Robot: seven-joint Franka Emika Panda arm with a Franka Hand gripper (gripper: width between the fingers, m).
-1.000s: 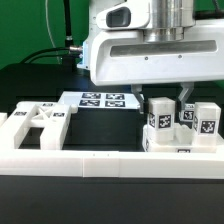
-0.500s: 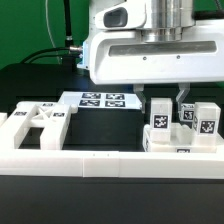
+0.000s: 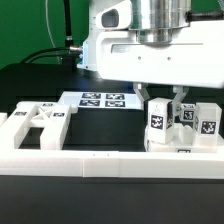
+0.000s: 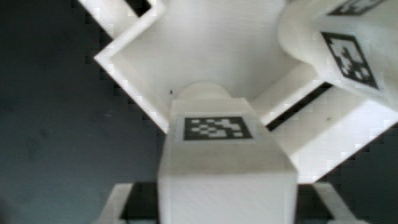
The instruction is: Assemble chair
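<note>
1. Fingers [image 3: 179, 97] closed on the top end of an upright square leg [image 3: 160, 122], one finger pressed against each side of it, directly under the arm's white wrist housing [image 3: 150, 45].
2. Held square leg upright toward the exterior view's right, black-and-white tag facing the camera. Lower end in view above the border rail [image 3: 90, 163], down at a flat white piece, so it seems to rest on that piece or hang just clear of it.
3. One more leg upright just beside it, with a small tagged block farther back, further to the exterior view's right. The small block [image 3: 188, 115] is partly covered by a finger. The outer leg [image 3: 207, 122] is in plain sight with its tag showing.
4. Slotted panel [image 3: 35, 120] flat at the exterior view's left, well apart from the held leg and just behind the border rail, with small tags on its upper face.
5. Marker board [image 3: 100, 100] flat on the dark surface farther back, between the slotted panel and the group of legs, its far right corner under the edge of the wrist housing.
6. From the wrist view, the held square leg [image 4: 217, 150] fills the middle, its tag on the face toward the camera. Beyond it are white angled pieces [image 4: 160, 50] over the black surface, and close beside them another tagged piece [image 4: 347, 55]. Which chair parts these are cannot be told from here.
</note>
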